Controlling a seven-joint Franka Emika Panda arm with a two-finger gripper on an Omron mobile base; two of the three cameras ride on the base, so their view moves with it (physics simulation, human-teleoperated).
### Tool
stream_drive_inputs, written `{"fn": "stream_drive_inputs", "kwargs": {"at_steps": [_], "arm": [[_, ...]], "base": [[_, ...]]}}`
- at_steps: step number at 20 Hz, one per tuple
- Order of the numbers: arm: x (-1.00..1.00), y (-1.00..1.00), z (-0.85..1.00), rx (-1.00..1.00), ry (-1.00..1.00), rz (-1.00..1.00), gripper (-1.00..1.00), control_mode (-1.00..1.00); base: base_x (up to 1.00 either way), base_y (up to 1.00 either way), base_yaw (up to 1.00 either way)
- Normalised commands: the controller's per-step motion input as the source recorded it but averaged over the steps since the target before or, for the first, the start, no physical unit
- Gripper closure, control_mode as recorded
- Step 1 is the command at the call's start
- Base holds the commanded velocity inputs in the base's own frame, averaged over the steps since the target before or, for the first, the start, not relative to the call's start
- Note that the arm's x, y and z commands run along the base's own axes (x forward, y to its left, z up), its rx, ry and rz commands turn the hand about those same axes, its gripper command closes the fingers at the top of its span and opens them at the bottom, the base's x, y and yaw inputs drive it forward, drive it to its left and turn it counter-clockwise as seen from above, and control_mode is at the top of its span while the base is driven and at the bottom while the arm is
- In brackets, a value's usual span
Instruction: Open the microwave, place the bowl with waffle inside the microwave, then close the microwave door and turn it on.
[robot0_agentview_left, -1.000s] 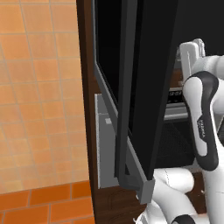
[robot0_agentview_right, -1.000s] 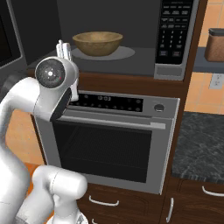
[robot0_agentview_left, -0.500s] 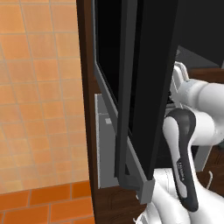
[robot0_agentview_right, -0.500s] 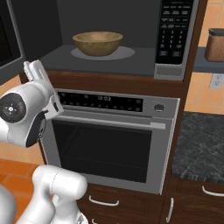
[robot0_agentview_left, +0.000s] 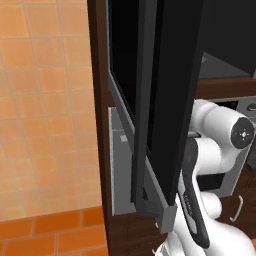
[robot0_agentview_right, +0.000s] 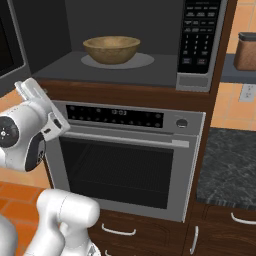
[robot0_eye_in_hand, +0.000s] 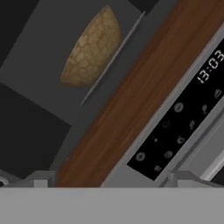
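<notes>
- End effector (robot0_agentview_right: 31, 90) sits low at the left of the right base view, in front of the upper left corner of the oven (robot0_agentview_right: 125, 155), with pale fingers pointing up and away; nothing is between them, but how far apart they stand cannot be told from these pictures.
- Microwave (robot0_agentview_right: 150, 40) is open: its cavity is exposed in the right base view, with the keypad panel (robot0_agentview_right: 197, 35) on its right side.
- Microwave door (robot0_agentview_left: 170, 100) is swung wide out to the left; in the left base view it stands almost edge-on as a tall glossy black panel in a grey frame.
- Bowl (robot0_agentview_right: 111, 48) rests upright inside the microwave, on the round pale turntable plate (robot0_agentview_right: 145, 60), near the middle of the cavity floor. The hand view shows the bowl (robot0_eye_in_hand: 92, 48) from below and at a tilt, above the wood trim and the oven's clock strip.
- Whether the waffle is in the bowl cannot be seen from these angles.
- Judged from this, opening and placing are done; the end effector is free of the bowl and well apart from it.
- Left to do: swing the door shut, then press a button on the keypad panel to start it.
</notes>
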Motion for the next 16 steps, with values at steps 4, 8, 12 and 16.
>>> {"fn": "stream_drive_inputs", "kwargs": {"at_steps": [4, 8, 12, 16], "arm": [[0.00, 0.30, -0.35, -0.23, -0.08, 0.00, -1.00, -1.00], [0.00, 0.28, -0.38, -0.23, -0.19, 0.00, -1.00, -1.00], [0.00, 0.24, -0.48, -0.25, -0.21, 0.00, -1.00, -1.00], [0.01, 0.02, -0.54, -0.17, -0.14, 0.00, -1.00, -1.00]], "base": [[0.00, 0.00, 0.00], [0.00, 0.00, 0.00], [0.00, 0.00, 0.00], [0.00, 0.00, 0.00]]}}
